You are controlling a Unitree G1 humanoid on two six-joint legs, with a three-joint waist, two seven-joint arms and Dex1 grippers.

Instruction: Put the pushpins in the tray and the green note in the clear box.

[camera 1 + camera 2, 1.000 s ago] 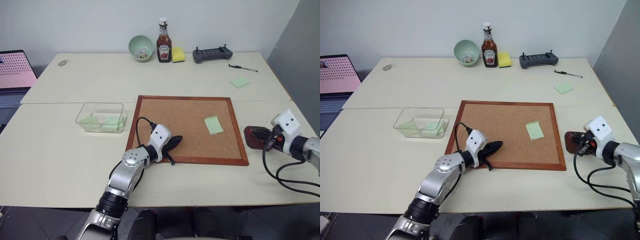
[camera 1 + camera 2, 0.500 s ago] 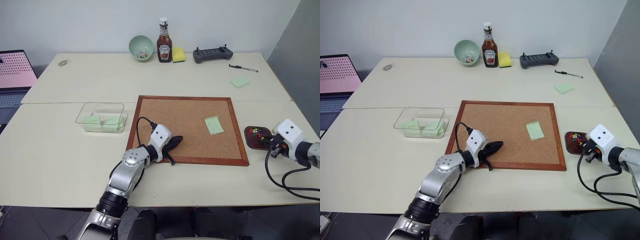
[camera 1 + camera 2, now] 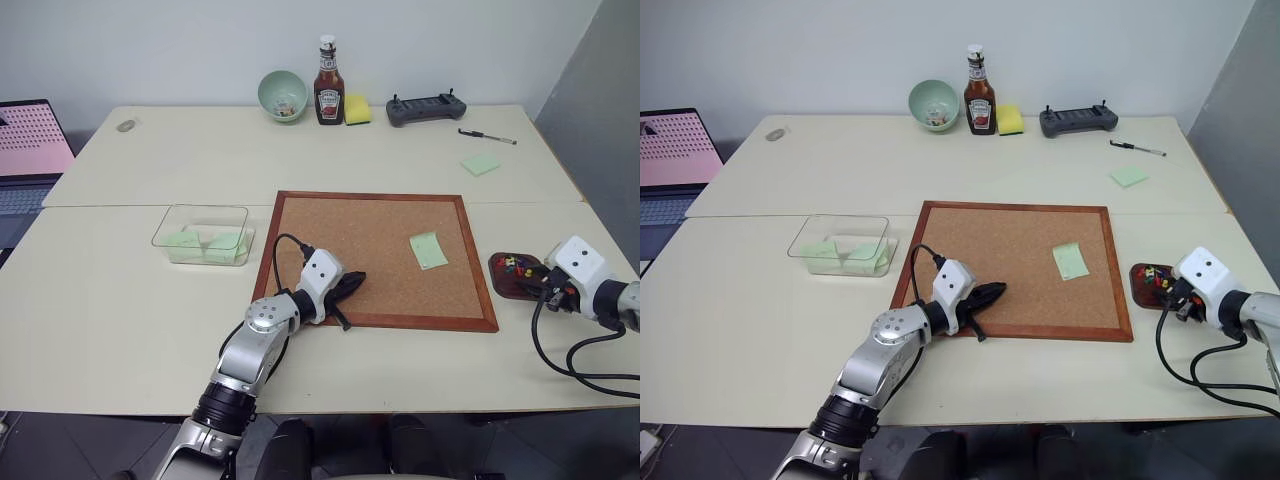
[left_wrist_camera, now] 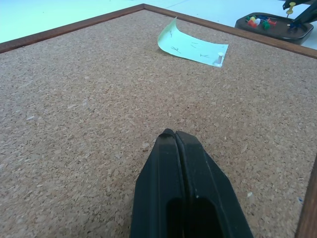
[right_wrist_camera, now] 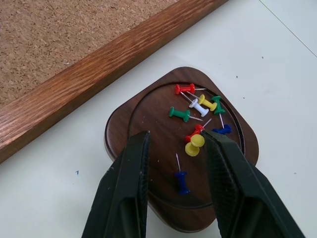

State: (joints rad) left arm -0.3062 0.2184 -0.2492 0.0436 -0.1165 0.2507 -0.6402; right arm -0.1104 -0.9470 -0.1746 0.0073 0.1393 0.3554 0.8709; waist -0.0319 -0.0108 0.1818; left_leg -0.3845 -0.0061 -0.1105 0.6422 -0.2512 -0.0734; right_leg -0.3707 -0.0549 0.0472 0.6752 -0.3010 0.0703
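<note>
- On the framed brown cork board (image 3: 378, 258), as the left eye view shows it, the thin pale green note (image 3: 427, 249) lies towards the board's right side, apparently pinned there, so the note step is not yet done. The left gripper (image 3: 350, 282) rests near the board's lower-left corner, well apart from the note. The transparent low-walled plastic box (image 3: 201, 234) stands just left of the board and already holds green slips.
- Beside the board's right edge, in the right eye view, the small dark brown wooden tray (image 3: 1143, 280) sits on the table, placed there, I judge, to catch pins. The right gripper (image 3: 1172, 296) hangs at the tray's outer side.
- Over the board's cork, in the left wrist view, the left gripper's black fingers (image 4: 185, 198) are pressed together, pinching nothing. The note lies ahead of them, one edge curled up and a white pushpin (image 4: 217, 59) standing in its other end; the tray shows beyond the board's frame.
- Just off the board's frame, in the right wrist view, the right gripper's fingers (image 5: 124, 188) are spread above the tray, pinching nothing. The small multicoloured plastic-headed pushpins (image 5: 198, 121) lie loose inside, while a yellow one hangs upright at the right finger's tip.
</note>
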